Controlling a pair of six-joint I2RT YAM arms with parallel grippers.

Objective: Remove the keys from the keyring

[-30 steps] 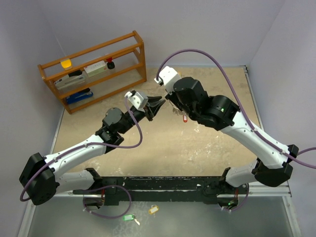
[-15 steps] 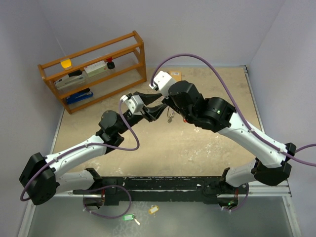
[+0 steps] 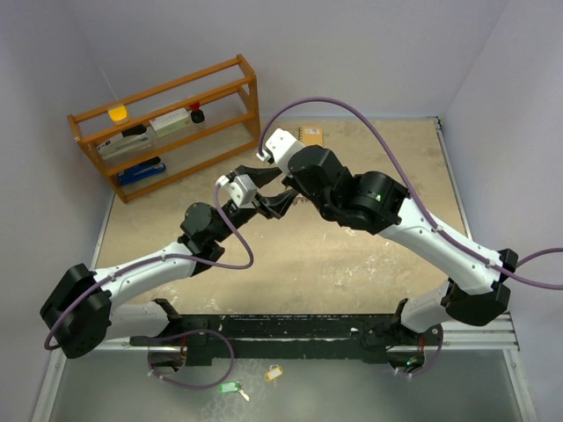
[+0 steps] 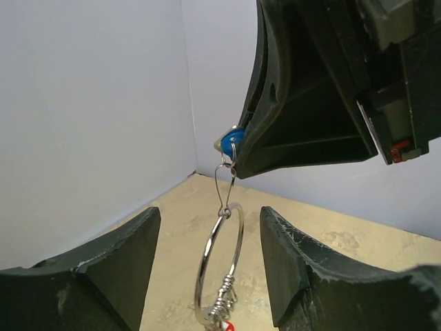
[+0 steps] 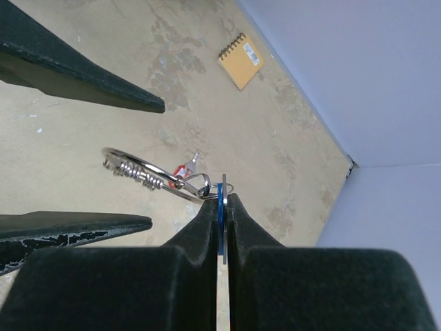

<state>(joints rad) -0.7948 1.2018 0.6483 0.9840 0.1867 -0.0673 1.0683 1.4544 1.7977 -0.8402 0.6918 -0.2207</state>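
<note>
My right gripper (image 5: pixel 222 196) is shut on the blue-tagged key (image 5: pixel 220 207), pinched edge-on between its fingertips. The silver keyring (image 5: pixel 148 172) hangs from that key above the table, with a coiled bunch of metal on it; the red-tagged key (image 5: pixel 180 169) lies on the table below. In the left wrist view the keyring (image 4: pixel 219 269) hangs between the open fingers of my left gripper (image 4: pixel 210 215), touching neither. The blue tag (image 4: pixel 229 141) shows above it and the red tag (image 4: pixel 226 326) at the bottom edge. In the top view both grippers meet mid-table, left (image 3: pixel 280 204) and right (image 3: pixel 295 188); the ring is hidden there.
A wooden shelf rack (image 3: pixel 167 123) with small items stands at the back left. A tan spiral notebook (image 3: pixel 310 134) lies at the back, also in the right wrist view (image 5: pixel 241 61). A green tag (image 3: pixel 229 387) and a yellow tag (image 3: pixel 274 374) lie on the near ledge.
My right arm has held the hanging keyring nearly in place. My left gripper has opened so the ring now hangs between its open fingers and is hidden in the top view.
</note>
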